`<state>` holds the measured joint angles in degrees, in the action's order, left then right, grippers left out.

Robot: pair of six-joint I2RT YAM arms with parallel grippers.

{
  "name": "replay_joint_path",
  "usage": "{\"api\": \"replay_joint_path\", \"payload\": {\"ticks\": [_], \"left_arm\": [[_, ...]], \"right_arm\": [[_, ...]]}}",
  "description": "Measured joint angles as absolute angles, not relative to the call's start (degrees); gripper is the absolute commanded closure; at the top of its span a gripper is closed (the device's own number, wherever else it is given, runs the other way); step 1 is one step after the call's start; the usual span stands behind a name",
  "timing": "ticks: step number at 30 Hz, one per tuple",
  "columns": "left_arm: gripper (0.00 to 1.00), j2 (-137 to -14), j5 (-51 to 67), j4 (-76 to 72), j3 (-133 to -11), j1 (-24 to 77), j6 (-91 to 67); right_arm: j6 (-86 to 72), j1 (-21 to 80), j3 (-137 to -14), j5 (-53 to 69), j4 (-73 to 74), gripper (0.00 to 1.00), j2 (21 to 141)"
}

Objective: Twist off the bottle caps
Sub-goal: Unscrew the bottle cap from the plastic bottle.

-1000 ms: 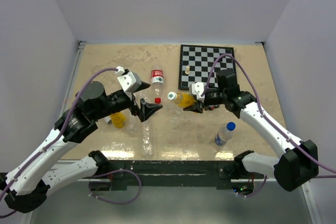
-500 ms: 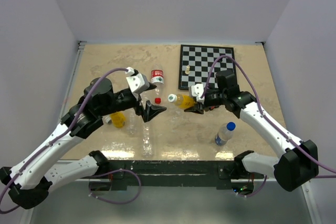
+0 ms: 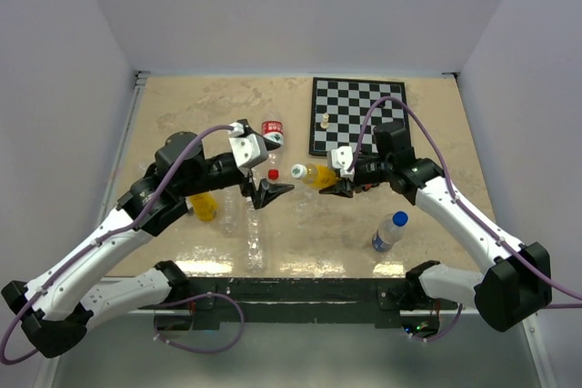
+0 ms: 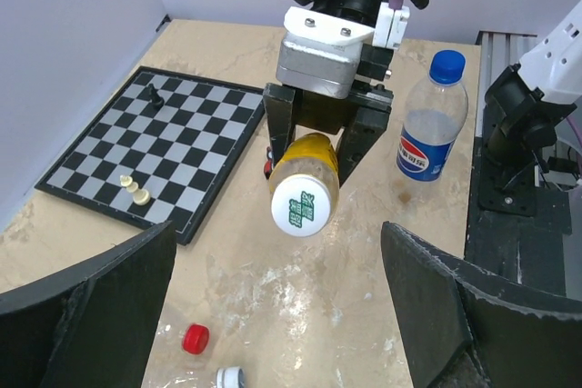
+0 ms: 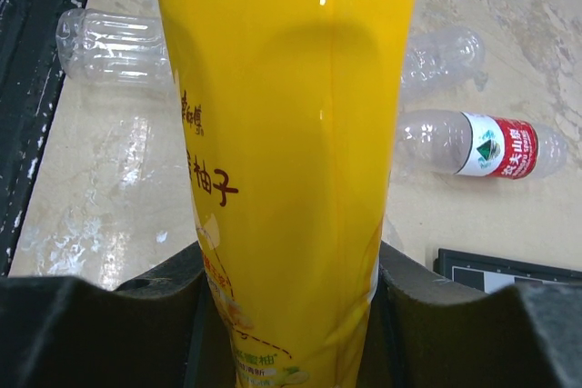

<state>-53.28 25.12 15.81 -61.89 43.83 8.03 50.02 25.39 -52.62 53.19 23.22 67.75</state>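
Right gripper clamping orange bottle, white cap facing wide-open left gripper

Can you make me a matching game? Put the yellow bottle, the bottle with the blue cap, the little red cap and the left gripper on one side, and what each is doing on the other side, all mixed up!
Things:
1. yellow bottle
2. blue-capped bottle
3. red cap
4. left gripper

States:
A. wide open, holding nothing
B. lying on the table
C. gripped by the right gripper
D. standing upright

Pairs: 1-C, 2-D, 3-B, 4-A
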Motion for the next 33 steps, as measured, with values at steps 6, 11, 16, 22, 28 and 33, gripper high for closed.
{"api": "replay_joint_path", "payload": {"ticks": [6,11,16,22,28,33], "left_arm": [[0.02,-51.8,25.1,15.0,-59.8,43.8,8.8],[0.02,-50.7,25.1,14.5,-59.2,43.8,9.6],[0.02,-50.7,25.1,14.4,-59.1,43.8,10.1],[0.02,-50.6,25.7,14.2,-58.0,43.8,10.1],[0.02,-50.6,26.2,14.1,-56.5,43.8,10.1],[0.02,-50.5,26.5,14.0,-56.3,43.8,10.1]], "right_arm": [[50.3,25.4,-52.6,53.2,23.2,1.00,67.7],[50.7,25.4,-52.6,53.2,23.3,1.00,67.7],[51.0,25.4,-52.6,53.2,23.3,1.00,67.7],[51.3,25.4,-52.6,53.2,23.4,1.00,67.7],[51.6,25.4,-52.6,53.2,23.4,1.00,67.7],[51.7,25.4,-52.6,53.2,23.6,1.00,67.7]]}}
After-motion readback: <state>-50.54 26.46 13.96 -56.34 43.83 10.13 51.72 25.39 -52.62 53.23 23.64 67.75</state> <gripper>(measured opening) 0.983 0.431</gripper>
